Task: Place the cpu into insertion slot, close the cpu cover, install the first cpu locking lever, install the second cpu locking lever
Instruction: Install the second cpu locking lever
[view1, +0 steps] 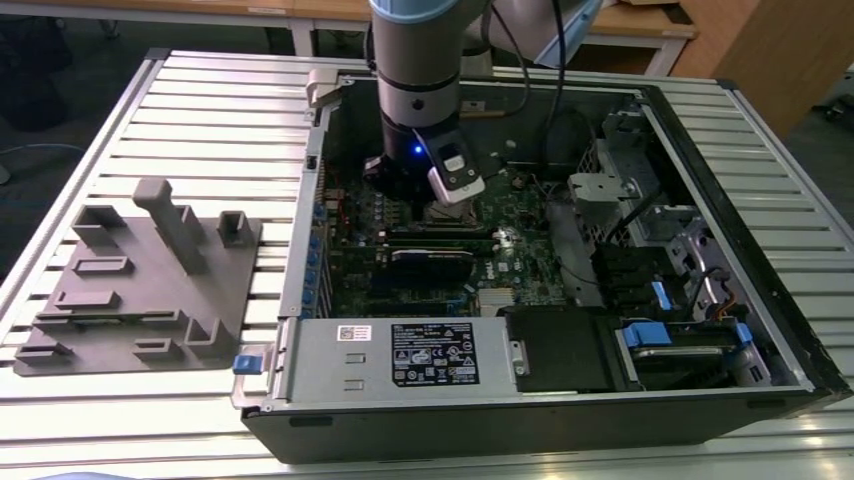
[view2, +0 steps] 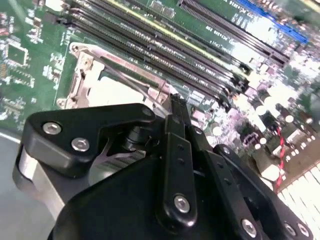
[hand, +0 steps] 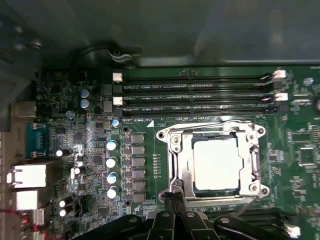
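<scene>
On the exterior view's left I see a grey fixture block (view1: 140, 280) on the table (view1: 200, 110). Further right, inside the open computer case (view1: 534, 400), my claw (hand: 174, 197) hangs fingers together, whether pinching a lever or not I can't tell, at the insertion slot's (hand: 172, 165) edge; the cpu (hand: 215, 162) sits under the closed cpu cover (hand: 252, 165).

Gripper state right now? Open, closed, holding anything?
End effector: fingers closed together, tips at the edge of the cpu cover near a locking lever; whether they pinch the lever cannot be told. The cpu sits in its socket.
</scene>
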